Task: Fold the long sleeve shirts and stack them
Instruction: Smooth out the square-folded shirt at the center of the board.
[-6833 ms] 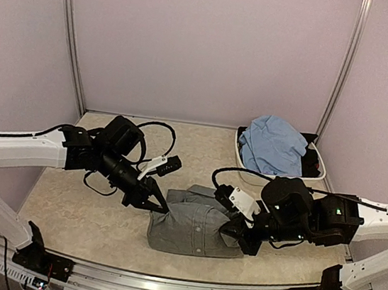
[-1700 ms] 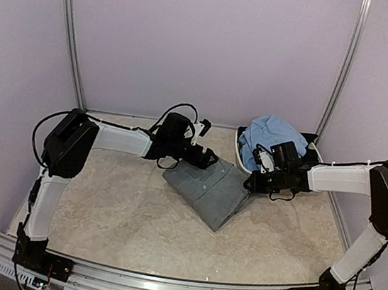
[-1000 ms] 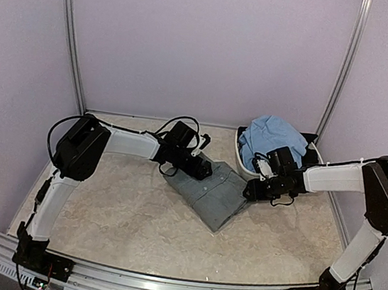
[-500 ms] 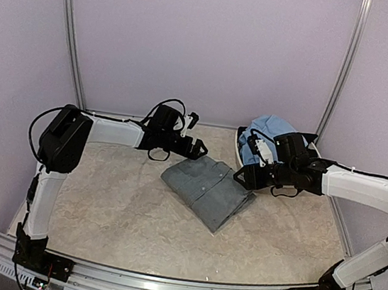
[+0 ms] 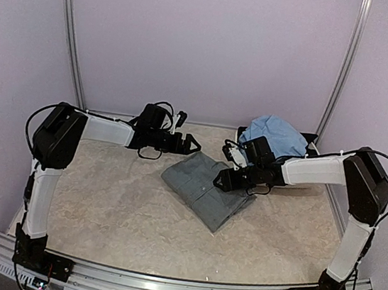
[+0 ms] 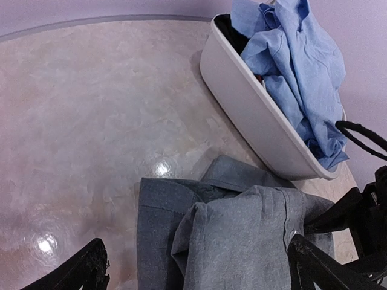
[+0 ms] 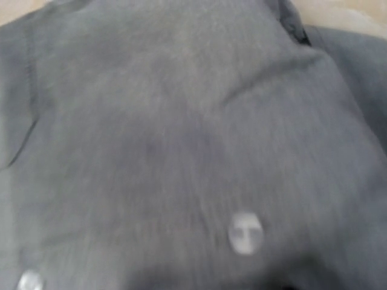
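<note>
Just below and ahead of the left gripper [image 5: 188, 144] lies the slate grey shirt [image 5: 202, 189], folded into a compact bundle on the table [image 5: 114, 206]. Its collar end points toward that gripper. The left gripper hangs above the bundle's far corner with its fingers spread wide and nothing between them. The right gripper [image 5: 222, 180] sits low over the bundle's middle, right against the cloth. Its wrist camera is filled with blurred grey fabric and a pale button [image 7: 245, 232], and its fingers are out of sight there. It is partly open, not clamped on a fold.

Beyond the right gripper, the light blue shirt [image 5: 274, 135] is heaped unfolded in the white basin [image 6: 254, 115].

Both shirts are probably light, limp and easily creased. A pinch in the middle of a panel would likely drag the layers apart. The grey bundle is best taken at a thick folded edge, with all layers caught together. The blue shirt looks easiest to lift by a bunched ridge on top, and it may snag on the rim.
</note>
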Robot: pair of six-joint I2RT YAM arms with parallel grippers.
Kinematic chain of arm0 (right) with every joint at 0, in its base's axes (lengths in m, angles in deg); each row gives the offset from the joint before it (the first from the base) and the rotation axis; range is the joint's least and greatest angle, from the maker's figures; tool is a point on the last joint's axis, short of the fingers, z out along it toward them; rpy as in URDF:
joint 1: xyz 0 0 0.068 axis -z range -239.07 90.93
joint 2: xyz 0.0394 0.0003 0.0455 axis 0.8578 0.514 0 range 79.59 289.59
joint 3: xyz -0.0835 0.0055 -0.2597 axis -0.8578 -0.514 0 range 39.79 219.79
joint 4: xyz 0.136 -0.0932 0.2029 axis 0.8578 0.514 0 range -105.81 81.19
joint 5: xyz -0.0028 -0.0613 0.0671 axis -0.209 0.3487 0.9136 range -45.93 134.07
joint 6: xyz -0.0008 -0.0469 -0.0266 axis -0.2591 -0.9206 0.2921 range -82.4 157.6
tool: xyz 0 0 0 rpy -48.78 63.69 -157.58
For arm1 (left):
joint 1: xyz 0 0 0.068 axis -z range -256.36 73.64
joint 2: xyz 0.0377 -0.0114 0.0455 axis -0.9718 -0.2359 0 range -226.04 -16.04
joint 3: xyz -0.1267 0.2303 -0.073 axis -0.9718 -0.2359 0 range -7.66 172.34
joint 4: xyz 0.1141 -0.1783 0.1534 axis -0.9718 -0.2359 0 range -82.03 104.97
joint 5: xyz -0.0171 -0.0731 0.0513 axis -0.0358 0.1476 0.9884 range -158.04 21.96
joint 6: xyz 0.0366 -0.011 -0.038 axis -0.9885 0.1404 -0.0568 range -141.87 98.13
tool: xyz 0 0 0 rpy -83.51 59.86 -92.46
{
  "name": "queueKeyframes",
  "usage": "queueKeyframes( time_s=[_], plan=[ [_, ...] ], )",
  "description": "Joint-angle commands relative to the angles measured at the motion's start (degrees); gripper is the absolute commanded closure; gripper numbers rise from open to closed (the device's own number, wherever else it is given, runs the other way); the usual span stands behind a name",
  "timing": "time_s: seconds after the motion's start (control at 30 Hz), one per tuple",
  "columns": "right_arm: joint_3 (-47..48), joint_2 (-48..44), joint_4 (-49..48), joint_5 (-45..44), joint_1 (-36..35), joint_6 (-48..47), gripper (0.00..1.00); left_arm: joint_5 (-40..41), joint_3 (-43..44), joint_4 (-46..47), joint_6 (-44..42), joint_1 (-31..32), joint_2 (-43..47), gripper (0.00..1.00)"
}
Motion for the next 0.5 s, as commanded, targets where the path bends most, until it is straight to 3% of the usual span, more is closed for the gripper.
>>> queueKeyframes(
  time_s=[0.0,0.2,0.47],
  plan=[
    [4.5,6.1,-0.2,0.3,-1.0,0.1,0.43,-1.2,-4.2,-0.2,2.8,-0.9,0.8,0.01],
    [6.5,11.0,3.6,-0.6,-4.9,-5.1,0.43,1.6,-12.2,0.1,2.9,-2.1,6.3,0.01],
    [8.4,13.2,5.9,8.0,-9.3,-17.3,0.43,5.3,-20.8,-3.1,3.9,-4.4,15.5,0.01]
  ],
)
